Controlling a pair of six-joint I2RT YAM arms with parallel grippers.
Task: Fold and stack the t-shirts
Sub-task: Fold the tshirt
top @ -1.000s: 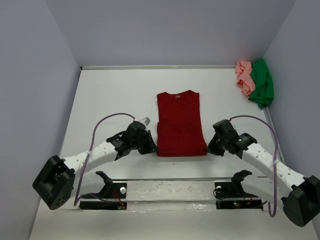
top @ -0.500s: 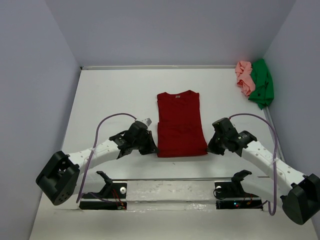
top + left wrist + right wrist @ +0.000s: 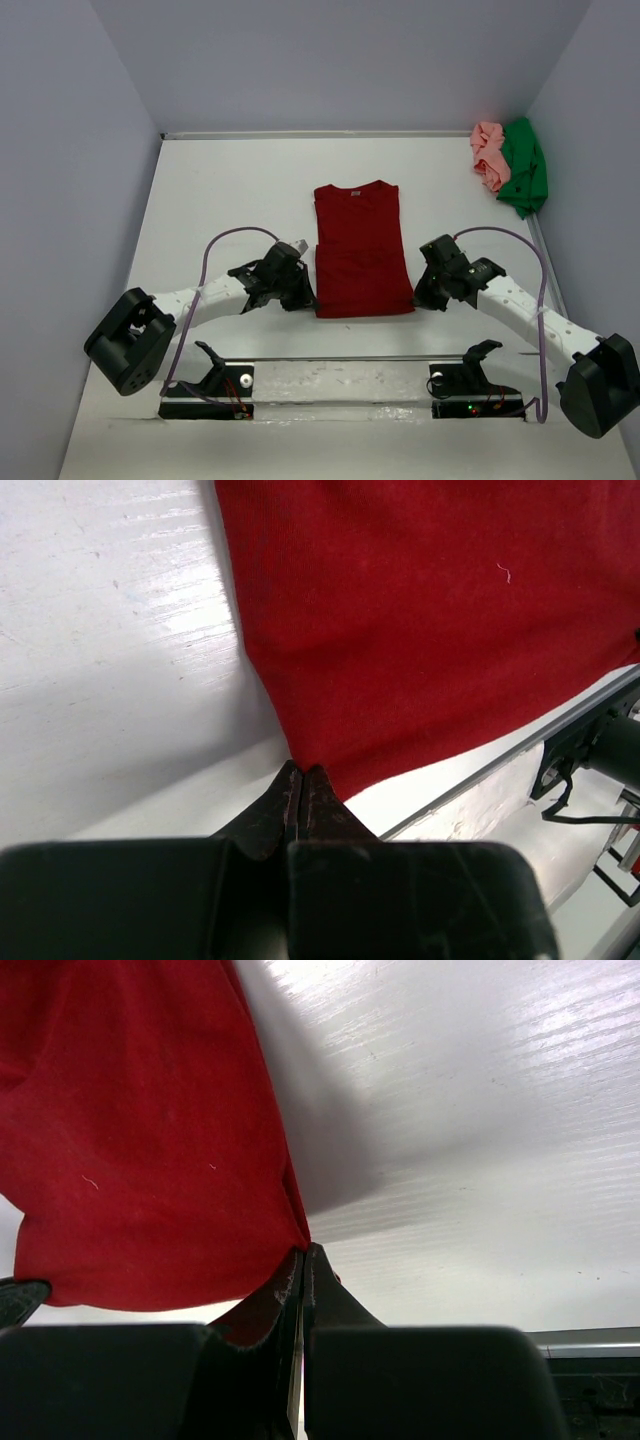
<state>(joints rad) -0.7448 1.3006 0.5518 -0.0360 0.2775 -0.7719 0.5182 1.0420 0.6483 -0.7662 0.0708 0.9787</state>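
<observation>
A dark red t-shirt [image 3: 360, 250] is lying flat as a tall, narrow rectangle, its sleeves tucked out of sight and a white table [image 3: 230, 190] spreading out beneath it on every side. The left gripper [image 3: 301, 772] is sitting at the shirt's hem end, right at the left corner. Its two black fingers are pressed fully together, and the red cloth edge is running straight into their tips, so it is pinching that corner. The right gripper [image 3: 303, 1252] is doing the same at the shirt's other hem corner. Its fingers are also closed tight on the fabric, and the cloth beside them is casting a soft shadow onto the table, as though that edge is riding a little off the surface. Both white arms are reaching in low from either side of the shirt's hem, each trailing a looping purple cable. Well apart from the red shirt, beyond its collar end and off to its right, a pale pink t-shirt [image 3: 488, 155] and a bright green t-shirt [image 3: 525, 170] are lying crumpled and touching each other, the pink one being the nearer of the pair to the red shirt.
</observation>
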